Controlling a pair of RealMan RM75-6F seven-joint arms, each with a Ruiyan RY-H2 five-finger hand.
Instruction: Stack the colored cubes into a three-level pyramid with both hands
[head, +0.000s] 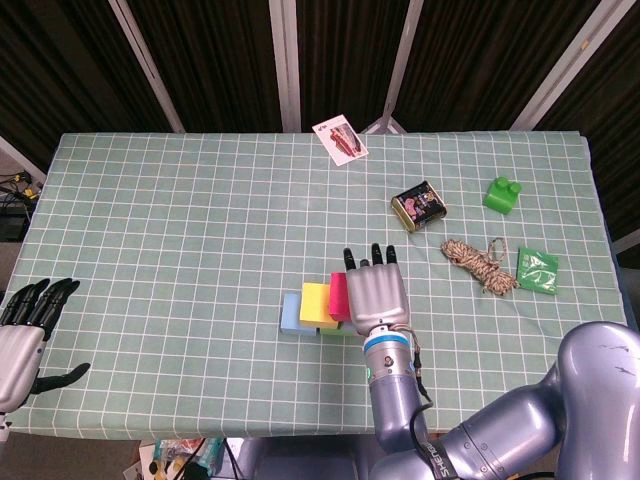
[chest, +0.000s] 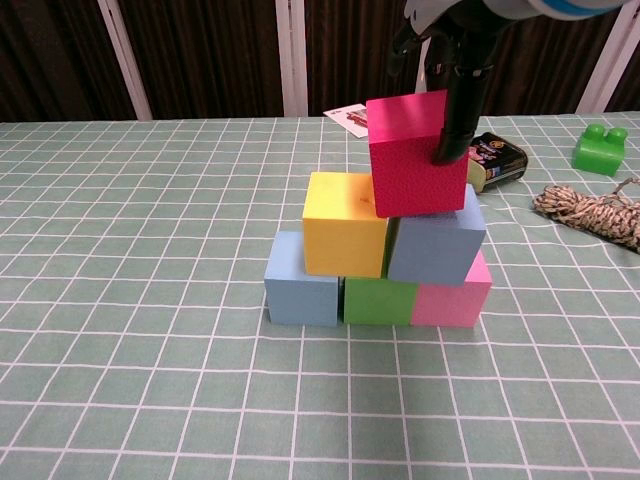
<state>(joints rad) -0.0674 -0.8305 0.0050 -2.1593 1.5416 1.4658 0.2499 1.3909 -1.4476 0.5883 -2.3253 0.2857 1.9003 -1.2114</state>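
Observation:
The pyramid stands mid-table. Its bottom row is a light blue cube (chest: 302, 282), a green cube (chest: 380, 301) and a pink cube (chest: 453, 296). Above them sit a yellow cube (chest: 345, 224) and a grey-blue cube (chest: 436, 242). A red cube (chest: 418, 155) rests slightly tilted on top, over their seam. My right hand (head: 375, 291) holds it from above, with a dark finger (chest: 455, 110) down its front face. In the head view the hand hides the right part of the stack; the red cube (head: 339, 296) and yellow cube (head: 316, 303) show beside it. My left hand (head: 25, 335) hangs open off the table's near left corner.
A playing card (head: 340, 140) lies at the far edge. To the right of the stack are a small tin (head: 418, 206), a green toy brick (head: 502, 194), a coil of rope (head: 478, 262) and a green packet (head: 536, 270).

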